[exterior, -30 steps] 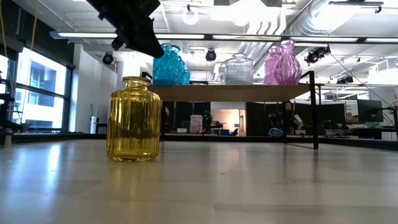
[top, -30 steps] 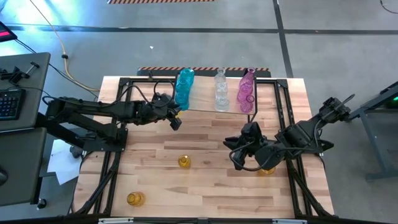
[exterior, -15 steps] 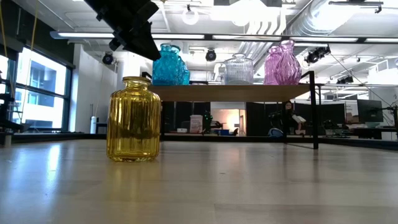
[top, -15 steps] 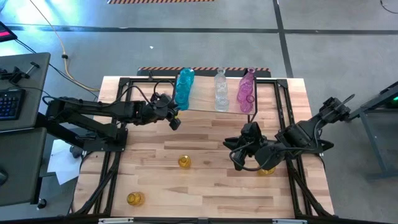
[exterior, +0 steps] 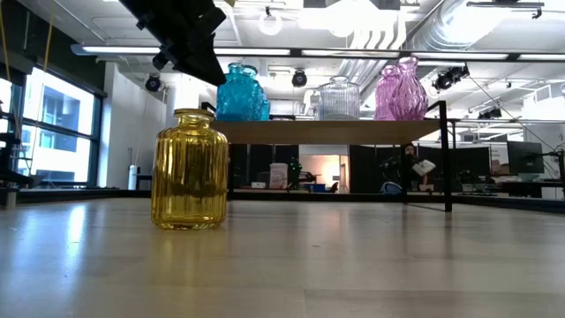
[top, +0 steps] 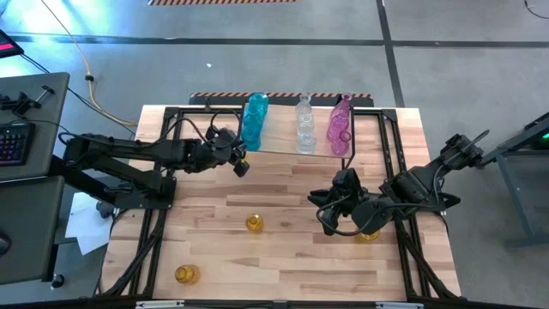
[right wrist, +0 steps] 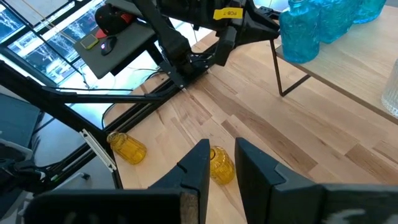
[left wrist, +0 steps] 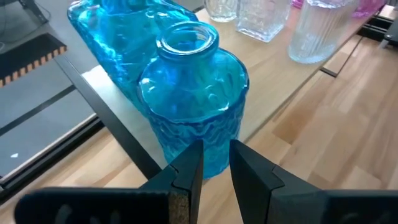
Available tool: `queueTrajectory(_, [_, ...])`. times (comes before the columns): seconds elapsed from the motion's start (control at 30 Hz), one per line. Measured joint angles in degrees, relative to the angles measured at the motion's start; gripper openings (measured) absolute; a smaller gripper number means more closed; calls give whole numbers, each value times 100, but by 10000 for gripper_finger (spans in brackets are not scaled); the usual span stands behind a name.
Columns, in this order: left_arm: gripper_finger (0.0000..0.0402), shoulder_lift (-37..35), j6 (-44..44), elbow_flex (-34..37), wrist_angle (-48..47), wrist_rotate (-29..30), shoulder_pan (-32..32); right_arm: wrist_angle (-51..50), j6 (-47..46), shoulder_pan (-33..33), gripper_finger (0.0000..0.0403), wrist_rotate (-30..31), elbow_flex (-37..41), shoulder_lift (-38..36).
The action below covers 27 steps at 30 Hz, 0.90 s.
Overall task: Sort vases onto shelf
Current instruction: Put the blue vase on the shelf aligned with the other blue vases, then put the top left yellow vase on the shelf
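Note:
The shelf stands at the table's far edge. On its board stand teal vases, clear vases and pink vases. My left gripper hovers slightly open just near of the shelf's left end. In the left wrist view it points at the nearest teal vase without touching it. My right gripper waits slightly open above the table's right middle. Three yellow vases stand upright on the tabletop: one at mid-table, one near the left corner, one partly under the right arm.
The low view has the mid-table yellow vase close in front and the shelf behind it on thin black legs. Black frame rails run along the table's left and right sides. Bare tabletop lies between the shelf and the yellow vases.

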<state>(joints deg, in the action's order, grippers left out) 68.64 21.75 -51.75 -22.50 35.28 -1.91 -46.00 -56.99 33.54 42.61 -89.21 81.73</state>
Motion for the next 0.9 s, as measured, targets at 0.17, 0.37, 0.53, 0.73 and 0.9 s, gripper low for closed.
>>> queueTrajectory(0.17, [71,0,-43,0,9,-29,0,2,6,0,57,-12,0,0])
queueTrajectory(0.37, [71,-2,-3,0,6,-67,47,4,2,0,57,-26,-1,0])
queueTrajectory(0.53, [71,-223,69,0,-42,-228,320,78,2,0,57,-73,-2,0])
queueTrajectory(0.73, [71,-1138,66,-254,-488,-474,934,151,-198,-15,57,-544,-2,0])
queueTrajectory(0.9, [71,-1923,24,-589,-913,-981,1270,1135,264,-449,57,-1568,-9,177])
